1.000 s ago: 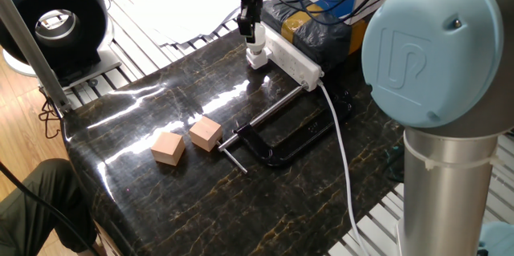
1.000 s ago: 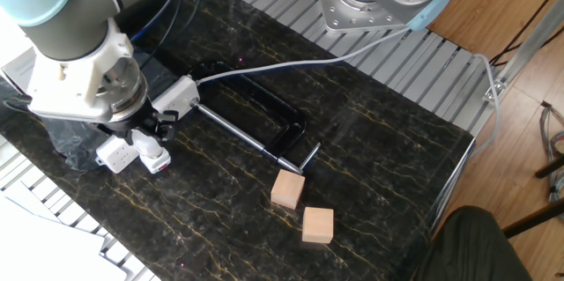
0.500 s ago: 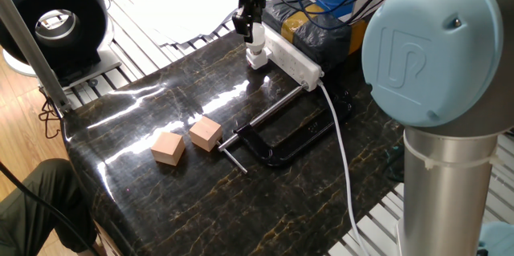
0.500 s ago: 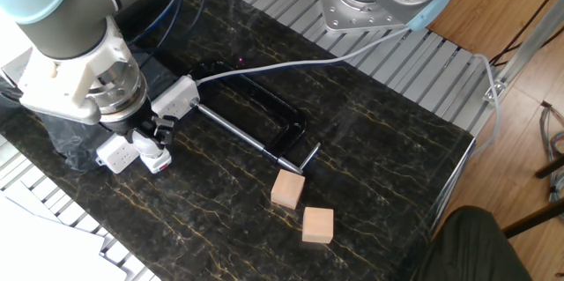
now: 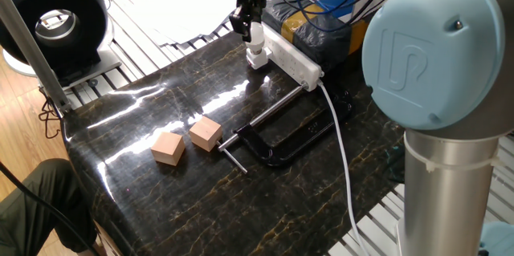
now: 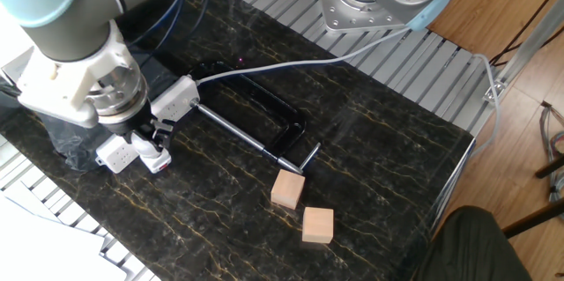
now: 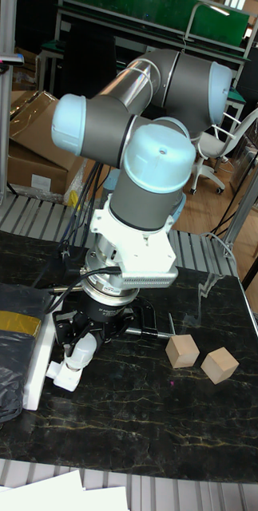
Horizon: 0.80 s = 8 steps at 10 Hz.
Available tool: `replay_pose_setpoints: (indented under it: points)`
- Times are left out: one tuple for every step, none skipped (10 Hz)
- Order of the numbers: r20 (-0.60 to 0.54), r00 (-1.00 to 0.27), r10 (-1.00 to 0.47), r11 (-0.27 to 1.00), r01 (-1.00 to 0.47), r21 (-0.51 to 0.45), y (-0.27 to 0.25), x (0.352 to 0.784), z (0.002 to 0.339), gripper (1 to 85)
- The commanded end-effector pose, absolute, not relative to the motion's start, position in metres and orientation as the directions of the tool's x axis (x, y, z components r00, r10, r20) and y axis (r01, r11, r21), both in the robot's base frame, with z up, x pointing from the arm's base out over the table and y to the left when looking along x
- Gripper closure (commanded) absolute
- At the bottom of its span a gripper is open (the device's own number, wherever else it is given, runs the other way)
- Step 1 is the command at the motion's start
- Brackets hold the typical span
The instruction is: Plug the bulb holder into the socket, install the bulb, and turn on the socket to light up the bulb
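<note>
A: Left to right in the other fixed view: gripper [image 6: 152, 136] at the far left, over the middle of the socket [image 6: 173, 96]. Black clamp [image 6: 264, 127] mid-table, two wooden cubes [image 6: 288, 188] toward 5 o'clock from it.

B: Fingers?

A: Closed down narrow around the bulb [image 6: 145, 143], one finger either side. Bulb sits upright on the bulb holder [image 6: 157, 161], which is already plugged into the socket's long side; red mark shows low on it.

B: Confirmed from the one fixed view: gripper [image 5: 251, 33] at 12 o'clock on the table [image 5: 161, 200], bulb [image 5: 256, 48] straight below, holder [image 5: 257, 61] under that. How far it is threaded in, can't tell.

A: Tall fixed view agrees: bulb [image 7: 82, 350] between the fingers, socket [image 7: 37, 363] running toward 12 o'clock beside the black bag [image 7: 5, 351].

B: Risks?

A: Likely cross-threading if the bulb is tilted off the holder's axis. Too much twist could pull the holder loose. A weak grip would slip on the smooth globe. The switch looks untouched; bulb is not lit.
</note>
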<state>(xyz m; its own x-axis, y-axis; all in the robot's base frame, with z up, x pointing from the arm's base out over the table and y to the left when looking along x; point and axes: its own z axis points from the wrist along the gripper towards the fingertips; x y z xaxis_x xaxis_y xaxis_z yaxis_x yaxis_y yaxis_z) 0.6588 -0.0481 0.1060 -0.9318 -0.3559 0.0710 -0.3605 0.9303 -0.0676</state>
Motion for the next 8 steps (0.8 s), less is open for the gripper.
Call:
replay_pose_setpoints:
  points:
    - [0.059, -0.934, -0.352, 0.93, -0.356, -0.089, -0.042, 0.661, 0.104, 67.7]
    - [0.062, -0.918, -0.391, 0.914, -0.396, -0.093, -0.043, 0.662, 0.104, 56.0]
    - [0.071, -0.9, -0.43, 0.895, -0.435, -0.103, -0.047, 0.662, 0.105, 42.0]
    - [0.081, -0.879, -0.469, 0.872, -0.476, -0.115, -0.051, 0.662, 0.108, 31.3]
    - [0.084, -0.867, -0.491, 0.86, -0.497, -0.116, -0.051, 0.662, 0.113, 26.3]
    - [0.093, -0.857, -0.506, 0.849, -0.515, -0.119, -0.052, 0.663, 0.119, 24.7]
    - [0.086, -0.852, -0.516, 0.846, -0.522, -0.104, -0.051, 0.665, 0.123, 22.0]
    - [0.075, -0.852, -0.519, 0.845, -0.524, -0.104, -0.05, 0.667, 0.123, 20.0]
